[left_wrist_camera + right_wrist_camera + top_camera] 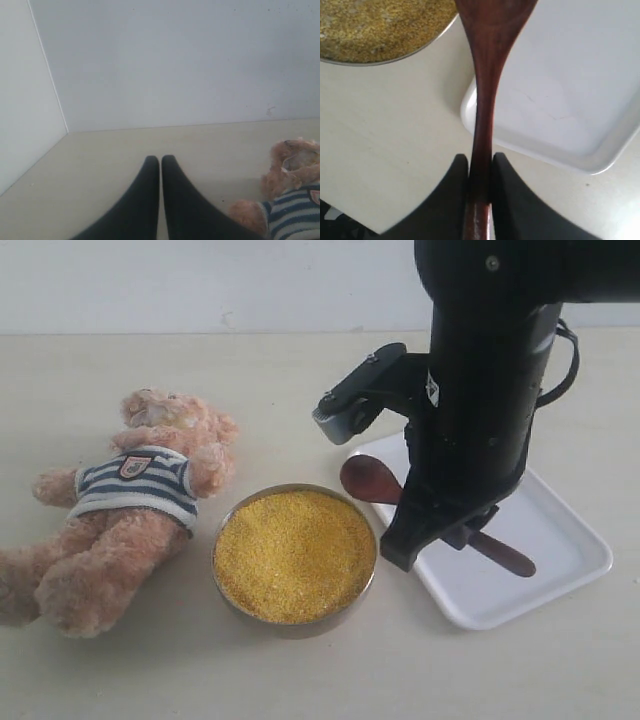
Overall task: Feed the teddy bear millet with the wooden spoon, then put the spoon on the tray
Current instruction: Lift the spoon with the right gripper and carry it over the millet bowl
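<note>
With your right jaws gripping the spoon by its handle over the tray and left jaws shut empty, you seem at pick-up; next, dip into the millet alongside.

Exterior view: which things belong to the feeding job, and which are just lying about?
Job: bear, millet in bowl, spoon, tray, right tool gripping the spoon.
Idle: left tool, shut, holding nothing; no spare items seen.

The right arm hides the wooden spoon mid-handle and some tray; the teddy bear has 1 foot cropped.
</note>
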Tool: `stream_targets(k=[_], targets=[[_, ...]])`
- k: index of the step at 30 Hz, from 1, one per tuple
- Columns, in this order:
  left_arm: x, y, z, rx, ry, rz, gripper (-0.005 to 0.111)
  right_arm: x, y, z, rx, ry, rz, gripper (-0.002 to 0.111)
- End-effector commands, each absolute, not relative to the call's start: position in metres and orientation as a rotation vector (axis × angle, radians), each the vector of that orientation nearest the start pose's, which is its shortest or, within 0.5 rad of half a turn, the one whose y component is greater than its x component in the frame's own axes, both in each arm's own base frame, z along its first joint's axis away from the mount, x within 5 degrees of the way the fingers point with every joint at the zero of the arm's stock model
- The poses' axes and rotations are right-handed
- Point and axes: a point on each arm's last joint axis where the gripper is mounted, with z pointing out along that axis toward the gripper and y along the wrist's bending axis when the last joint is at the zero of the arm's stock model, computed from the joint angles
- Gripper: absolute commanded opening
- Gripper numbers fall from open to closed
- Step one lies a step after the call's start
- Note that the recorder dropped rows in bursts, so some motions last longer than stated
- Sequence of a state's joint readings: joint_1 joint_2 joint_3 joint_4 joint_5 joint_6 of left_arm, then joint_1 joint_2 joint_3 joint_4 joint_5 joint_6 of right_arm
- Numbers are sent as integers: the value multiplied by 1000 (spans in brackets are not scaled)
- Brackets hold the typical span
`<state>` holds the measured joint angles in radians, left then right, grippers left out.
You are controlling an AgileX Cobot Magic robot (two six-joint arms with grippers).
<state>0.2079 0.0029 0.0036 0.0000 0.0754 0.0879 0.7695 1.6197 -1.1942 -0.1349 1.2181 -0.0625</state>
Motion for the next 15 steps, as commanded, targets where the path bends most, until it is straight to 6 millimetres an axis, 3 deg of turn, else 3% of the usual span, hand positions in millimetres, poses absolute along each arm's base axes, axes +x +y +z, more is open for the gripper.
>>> stream_targets(k=[1, 5, 10, 15], targets=[[55, 11, 206, -92, 1562, 222, 4, 222, 201, 254, -1305, 2734, -285, 0], [55, 11, 206, -92, 1562, 222, 4, 217, 206, 253, -1331, 2715, -297, 0], [55, 11, 206, -92, 1561, 222, 4, 216, 223, 229, -1429, 2701, -417, 0], [55, 11, 206, -92, 1561, 222, 4, 216, 226, 226, -1442, 2653, -506, 0]])
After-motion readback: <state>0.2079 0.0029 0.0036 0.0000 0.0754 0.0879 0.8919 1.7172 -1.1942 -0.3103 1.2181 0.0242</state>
